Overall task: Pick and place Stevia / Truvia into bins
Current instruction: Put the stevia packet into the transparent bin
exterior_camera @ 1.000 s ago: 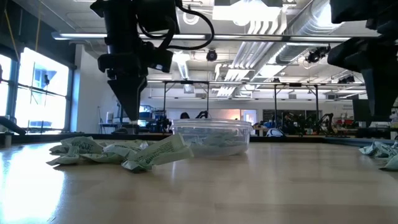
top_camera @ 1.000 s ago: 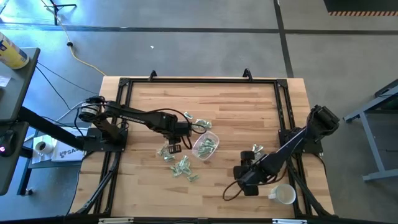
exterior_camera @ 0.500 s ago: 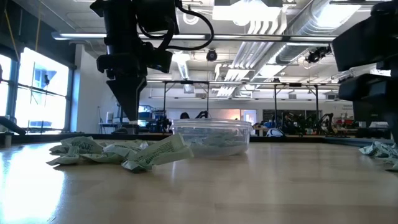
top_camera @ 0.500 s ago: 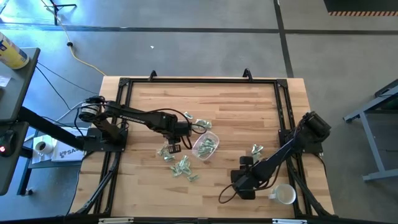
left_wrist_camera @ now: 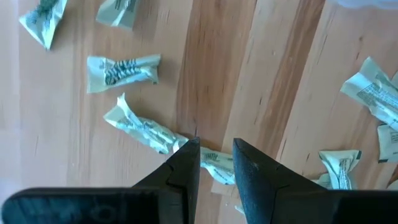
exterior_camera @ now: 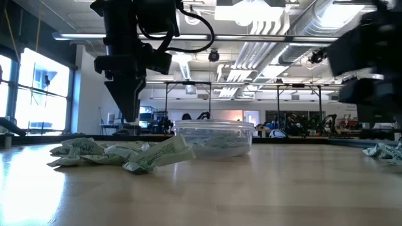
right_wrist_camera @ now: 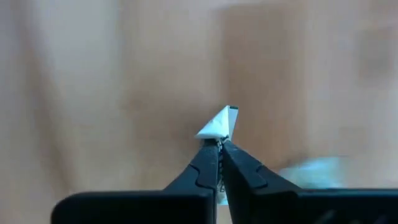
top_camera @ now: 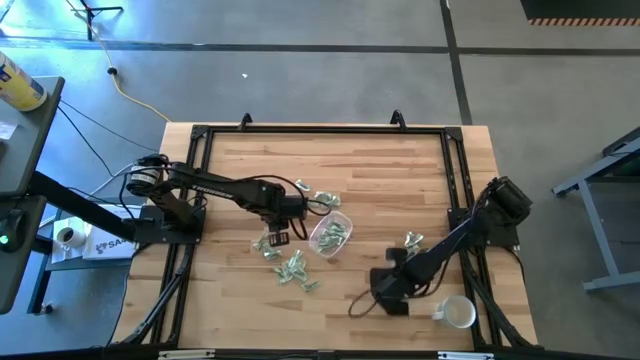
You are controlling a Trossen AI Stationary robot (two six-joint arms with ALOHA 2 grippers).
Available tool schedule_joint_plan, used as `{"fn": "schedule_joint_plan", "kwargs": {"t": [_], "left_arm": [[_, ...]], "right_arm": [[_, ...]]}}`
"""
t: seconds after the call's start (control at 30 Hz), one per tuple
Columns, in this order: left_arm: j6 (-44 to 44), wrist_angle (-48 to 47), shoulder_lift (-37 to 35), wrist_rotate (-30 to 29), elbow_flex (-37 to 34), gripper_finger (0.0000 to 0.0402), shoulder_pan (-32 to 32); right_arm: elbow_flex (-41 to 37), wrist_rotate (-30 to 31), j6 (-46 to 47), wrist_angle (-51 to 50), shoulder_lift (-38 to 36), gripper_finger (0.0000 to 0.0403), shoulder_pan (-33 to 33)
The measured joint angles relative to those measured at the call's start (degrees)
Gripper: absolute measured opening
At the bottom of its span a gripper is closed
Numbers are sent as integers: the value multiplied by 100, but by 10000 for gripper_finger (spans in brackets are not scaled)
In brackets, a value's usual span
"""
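**Right jaws pinched on a packet corner**

Your right gripper (right_wrist_camera: 219,144) sits near the white mug (top_camera: 458,313), jaws closed on a white packet (right_wrist_camera: 219,124). Your left gripper (left_wrist_camera: 216,163) hovers over loose packets (top_camera: 292,267) beside the clear container (top_camera: 331,235), jaws slightly parted, nothing held. More packets (top_camera: 413,241) lie on the surface (top_camera: 380,180).

Pale green-and-white packets (left_wrist_camera: 122,70), clear container (top_camera: 331,234)

Right pincer (right_wrist_camera: 219,144) pinched, left (left_wrist_camera: 215,155) seemingly parted.
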Motion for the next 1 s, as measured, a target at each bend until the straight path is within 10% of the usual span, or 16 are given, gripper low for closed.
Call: {"fn": "schedule_joint_plan", "kwargs": {"t": [0.23,0.73,1.0], "left_arm": [[-466,384,-814,2,-558,129,0],[-1982,1779,-2937,4,-2642,129,2],[-2291,2612,-2830,-18,-3210,129,53]], "right_arm": [[12,537,-673,173,-875,3,-1219],[842,-943,-2441,1462,-151,7,-3290],[1151,-772,-2392,1300,141,119,-3354]]}}
